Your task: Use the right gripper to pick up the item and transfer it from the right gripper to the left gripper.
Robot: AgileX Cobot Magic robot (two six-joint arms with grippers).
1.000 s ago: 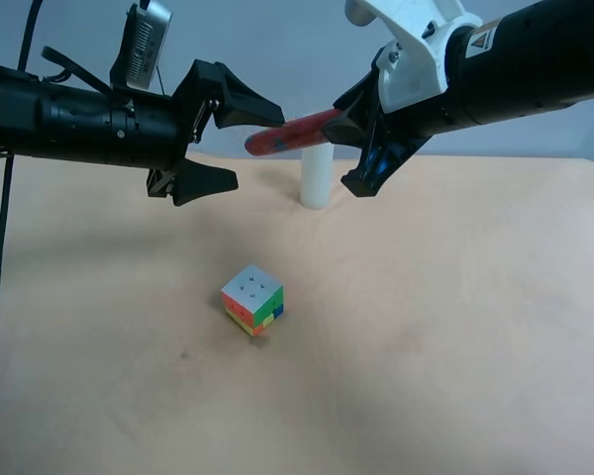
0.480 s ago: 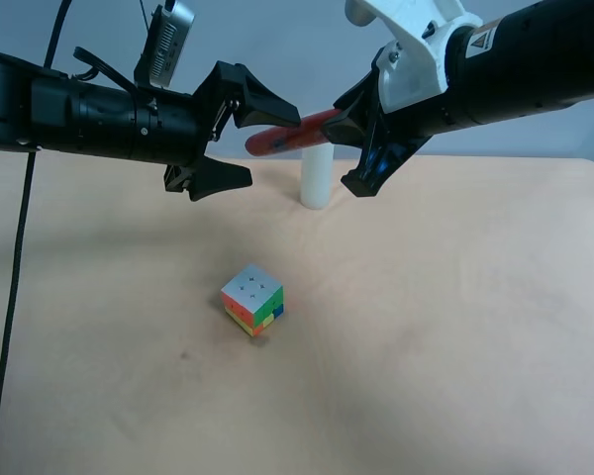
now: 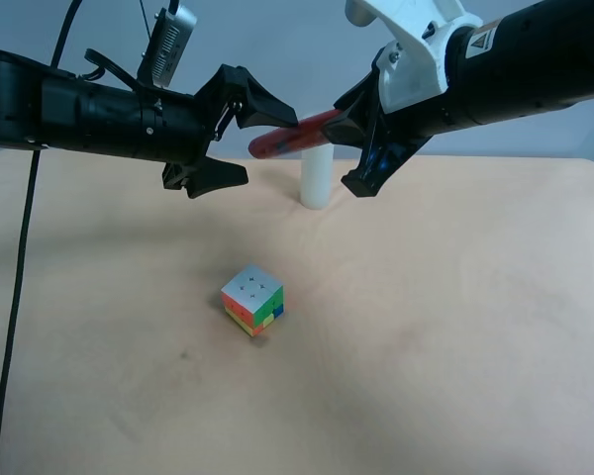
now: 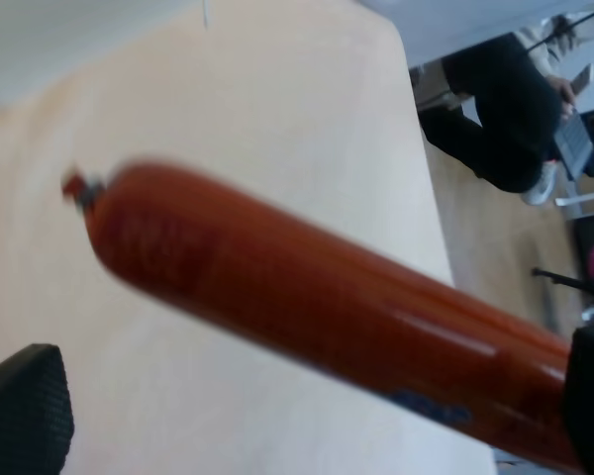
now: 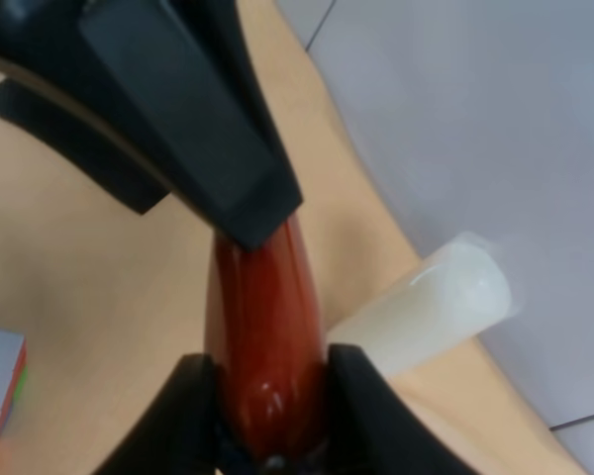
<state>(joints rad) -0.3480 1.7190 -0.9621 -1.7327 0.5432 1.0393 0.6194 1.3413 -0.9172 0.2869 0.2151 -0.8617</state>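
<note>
Item (image 4: 307, 317): glossy red tube (seemingly plastic-skinned)

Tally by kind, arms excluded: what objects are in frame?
red-orange sausage tube: 1
white cylinder: 1
multicoloured puzzle cube: 1
Total: 3

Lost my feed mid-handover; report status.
Right gripper shut on the item, aloft. Left gripper open, item's free end at its jaws, ungripped. White cylinder below, not blocking.
</note>
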